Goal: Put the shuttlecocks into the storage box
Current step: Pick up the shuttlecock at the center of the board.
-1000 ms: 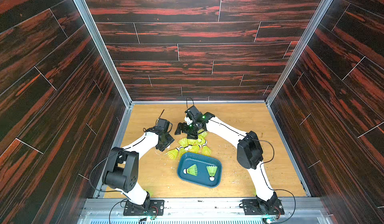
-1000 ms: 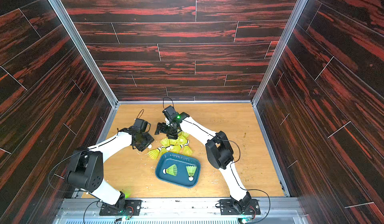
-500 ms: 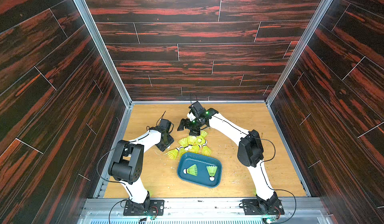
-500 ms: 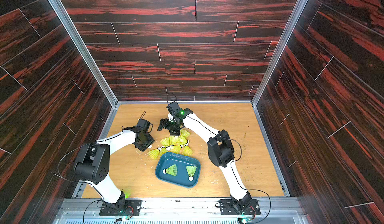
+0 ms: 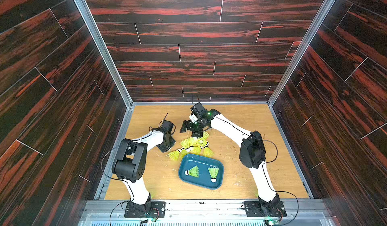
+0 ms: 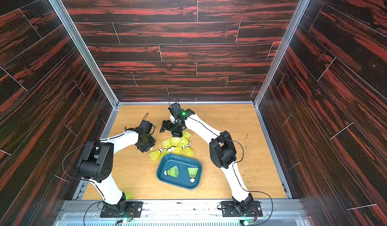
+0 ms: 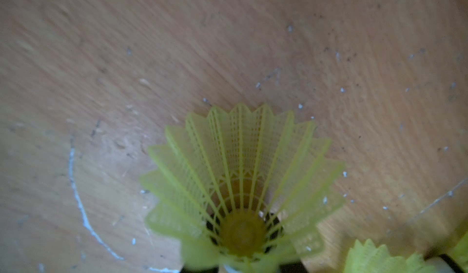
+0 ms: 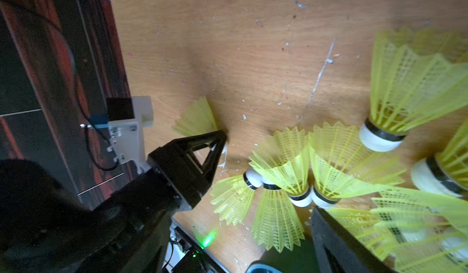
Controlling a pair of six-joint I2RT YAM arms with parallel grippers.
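Several neon yellow shuttlecocks [image 5: 192, 144] [image 6: 174, 144] lie in a pile on the wooden floor just behind the storage box [image 5: 201, 162] [image 6: 180, 162], a teal tray. Two more shuttlecocks [image 5: 193, 170] [image 5: 213, 172] lie inside it. My left gripper [image 5: 166, 146] [image 6: 147, 147] is low at the pile's left edge. It is shut on the white tip of one shuttlecock [image 7: 240, 183] [image 8: 197, 119], whose skirt fans out ahead of the jaws. My right gripper [image 5: 191, 130] [image 6: 172, 130] hangs open over the pile's far end, one finger [image 8: 329, 238] beside the skirts.
Dark wood-pattern walls [image 5: 188, 46] close in the floor on three sides, with metal rails along their base. Both arm bases [image 5: 144, 209] [image 5: 266, 208] sit on the front rail. Small white scraps dot the floor around the pile. Bare floor [image 5: 251, 120] lies at the right.
My left gripper's jaws have closed on a shuttlecock at the pile's left edge, and the left elbow has swung upward. The right gripper has stayed open, shifting only slightly.
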